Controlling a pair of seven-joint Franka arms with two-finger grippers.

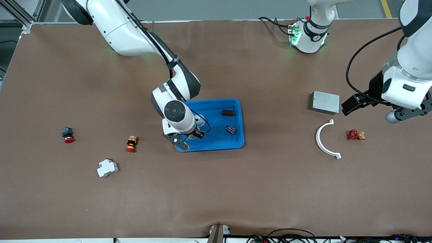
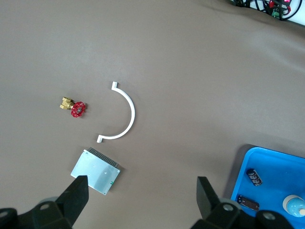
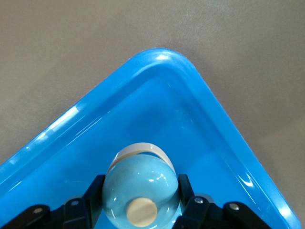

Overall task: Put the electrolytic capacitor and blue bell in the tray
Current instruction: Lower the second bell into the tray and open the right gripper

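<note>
Brown matte tabletop (image 1: 216,189), covering slightly wrinkled at the edge nearest the front camera. Grey floor strip above the tabletop's top edge, with a yellow line (image 1: 386,8) at one corner. Aluminium frame (image 1: 20,15) at the right arm's end. Cables (image 1: 290,234) along the near edge. Lighting even, soft shadows.

Pale-blue bell (image 3: 139,188), bright-blue tray (image 3: 228,133)

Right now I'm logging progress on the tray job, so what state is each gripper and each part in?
right gripper: shut on the blue bell, inside the tray
left gripper: open, empty, waiting over bare table beside the grey box
tray: holds two dark parts
red valve: on the table, outside the tray
white curved piece: flat on the table
</note>
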